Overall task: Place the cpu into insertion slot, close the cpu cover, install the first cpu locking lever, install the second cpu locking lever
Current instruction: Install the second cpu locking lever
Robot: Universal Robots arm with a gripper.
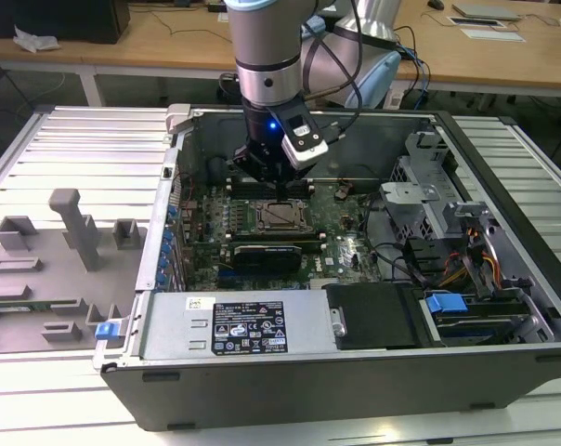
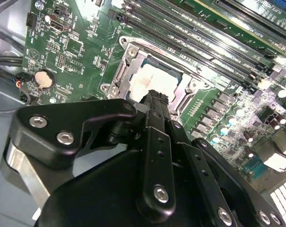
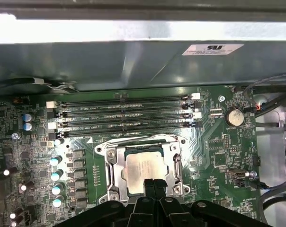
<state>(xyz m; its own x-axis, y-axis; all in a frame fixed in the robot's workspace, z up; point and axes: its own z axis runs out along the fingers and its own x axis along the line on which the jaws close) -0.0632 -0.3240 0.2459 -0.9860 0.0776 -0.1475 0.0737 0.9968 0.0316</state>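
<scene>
Clenched, empty gripper (image 3: 150,183) hovers over cpu (image 3: 145,171) in its socket; computer case (image 1: 373,372) stands on slatted table (image 1: 58,149), desks at 12 o'clock.

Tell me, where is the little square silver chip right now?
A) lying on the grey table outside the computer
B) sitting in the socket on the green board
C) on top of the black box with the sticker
B: the pale silver-grey square chip sits in the metal-framed socket on the green circuit board, in both wrist views.

One cpu (image 3: 145,170), four memory slots (image 3: 124,116) (long, black)
</scene>
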